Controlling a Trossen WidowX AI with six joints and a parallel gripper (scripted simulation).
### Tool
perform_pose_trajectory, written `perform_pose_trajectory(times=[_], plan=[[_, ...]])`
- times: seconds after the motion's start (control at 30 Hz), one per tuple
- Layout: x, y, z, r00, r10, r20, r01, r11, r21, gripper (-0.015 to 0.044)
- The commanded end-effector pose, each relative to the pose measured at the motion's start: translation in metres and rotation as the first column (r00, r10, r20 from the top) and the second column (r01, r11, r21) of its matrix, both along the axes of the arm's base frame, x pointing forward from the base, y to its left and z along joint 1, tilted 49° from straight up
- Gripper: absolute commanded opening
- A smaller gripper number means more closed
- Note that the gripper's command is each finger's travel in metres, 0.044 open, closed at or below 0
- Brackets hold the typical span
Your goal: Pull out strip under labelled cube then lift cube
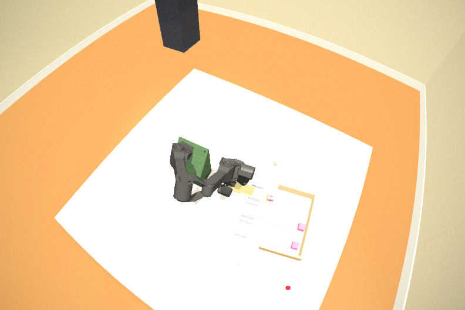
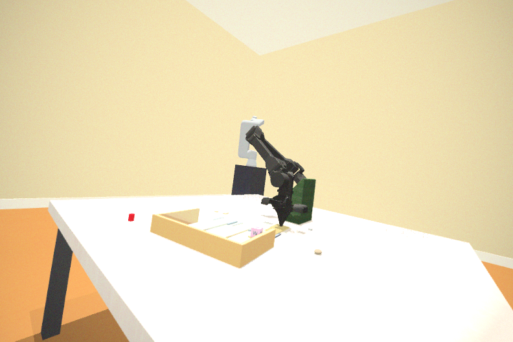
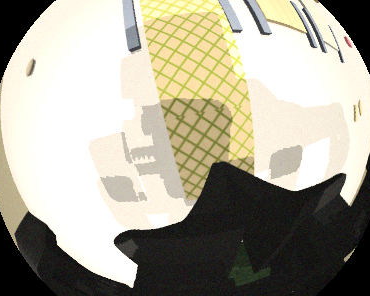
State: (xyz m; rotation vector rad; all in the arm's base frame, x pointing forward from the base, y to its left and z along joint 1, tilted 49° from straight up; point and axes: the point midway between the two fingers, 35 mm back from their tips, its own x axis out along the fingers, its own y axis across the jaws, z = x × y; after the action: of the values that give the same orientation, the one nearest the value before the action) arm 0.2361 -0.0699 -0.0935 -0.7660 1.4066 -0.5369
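The labelled pink cube [image 1: 270,197] [image 2: 256,232] shows a dark letter W in the exterior view. It rests on the far end of a pale strip whose near part is a yellow cross-hatched pattern [image 1: 246,189] [image 3: 193,60]. The strip lies flat and sticks out through the open side of the wooden tray [image 1: 309,216] [image 2: 199,240]. My gripper [image 2: 282,224] [image 3: 218,167] is shut, pointing down, with its tips at the top of the strip's near end. Nothing shows pinched between the fingers. The cube is outside the wrist view.
Low grey bars [image 1: 257,186] [image 3: 131,25] flank the strips. Another pale strip [image 3: 285,17] lies beside this one. Two other pink cubes [image 1: 301,226] [image 1: 295,245] are in the tray. A tan pebble [image 1: 275,162] [image 2: 317,251] and red piece [image 1: 287,287] [image 2: 131,217] lie outside. A green block [image 2: 304,201] stands behind.
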Motion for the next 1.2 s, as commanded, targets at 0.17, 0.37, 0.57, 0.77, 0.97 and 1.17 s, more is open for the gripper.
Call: perform_pose_trajectory(times=[0.17, 0.37, 0.57, 0.77, 0.97, 1.17], plan=[[-0.023, -0.006, -0.002, 0.999, -0.011, -0.035, 0.011, 1.0, -0.008, 0.0], [-0.029, -0.008, -0.001, 0.999, -0.011, -0.036, 0.011, 1.0, -0.008, 0.0], [-0.03, -0.008, -0.001, 0.999, -0.011, -0.036, 0.011, 1.0, -0.008, 0.0], [-0.03, -0.008, -0.001, 0.999, -0.011, -0.036, 0.011, 1.0, -0.008, 0.0], [-0.03, -0.008, -0.001, 0.999, -0.011, -0.036, 0.011, 1.0, -0.008, 0.0], [-0.03, -0.008, -0.001, 0.999, -0.011, -0.036, 0.011, 1.0, -0.008, 0.0]])
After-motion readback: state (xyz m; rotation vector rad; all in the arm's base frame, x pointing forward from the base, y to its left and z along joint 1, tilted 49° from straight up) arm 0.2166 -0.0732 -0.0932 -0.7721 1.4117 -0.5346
